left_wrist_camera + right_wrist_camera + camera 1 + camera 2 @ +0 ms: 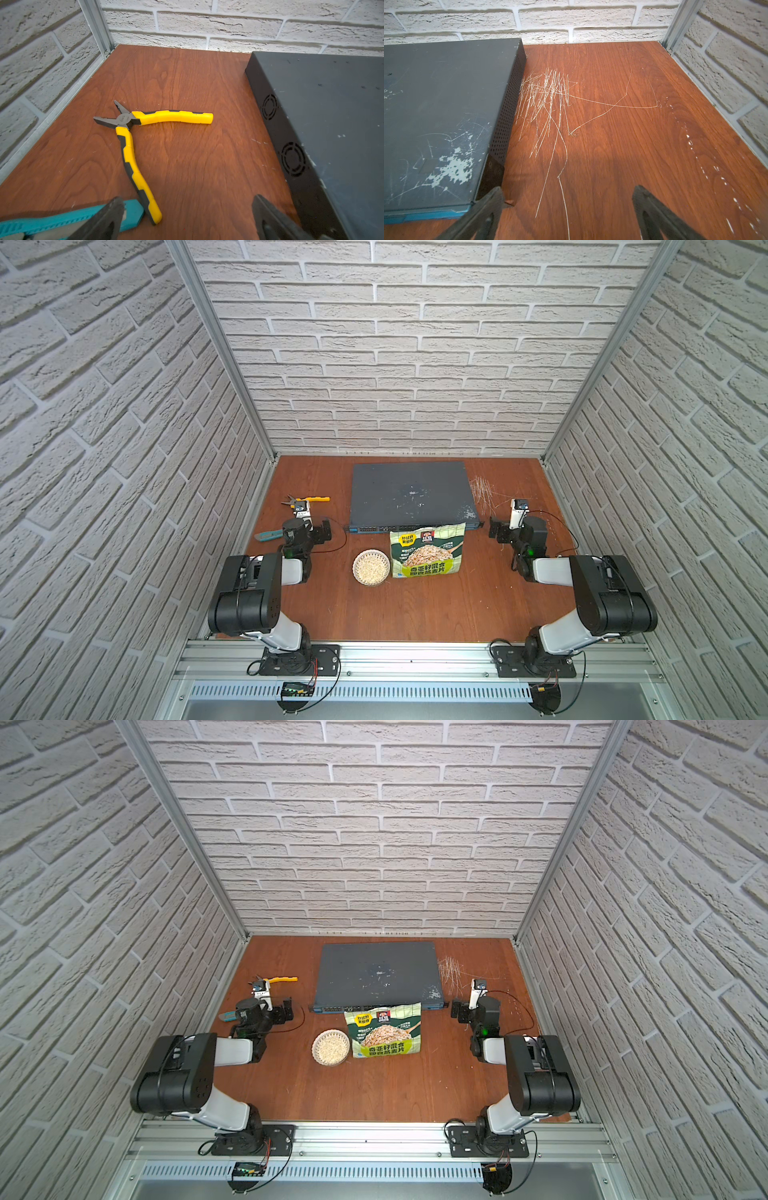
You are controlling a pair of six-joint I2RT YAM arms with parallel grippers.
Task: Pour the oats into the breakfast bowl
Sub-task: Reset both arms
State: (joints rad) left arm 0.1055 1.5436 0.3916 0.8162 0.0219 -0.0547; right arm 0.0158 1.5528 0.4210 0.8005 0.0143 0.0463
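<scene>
In both top views the breakfast bowl (pixel 355 572) (pixel 316 1052), small, white and lattice-sided, stands mid-table with pale oats (pixel 372 567) (pixel 331 1047) inside it. Just to its right the green-and-white checked pouch (pixel 427 551) (pixel 384 1031) stands upright against the dark box; I cannot tell whether its top is open. My left gripper (pixel 323 531) (pixel 187 199) hovers left of the bowl, open and empty. To the right of the pouch my right gripper (pixel 496 531) (pixel 569 190) is also open and empty. Neither wrist view shows the bowl or the pouch.
A flat dark network switch (pixel 411 493) (pixel 436 104) lies behind the pouch. Yellow-handled pliers (pixel 316 499) (pixel 145 124) and a teal tool (pixel 264 535) (pixel 62 220) lie by the left gripper. White scratches (pixel 546 99) mark the wooden table at the back right. Brick walls enclose three sides.
</scene>
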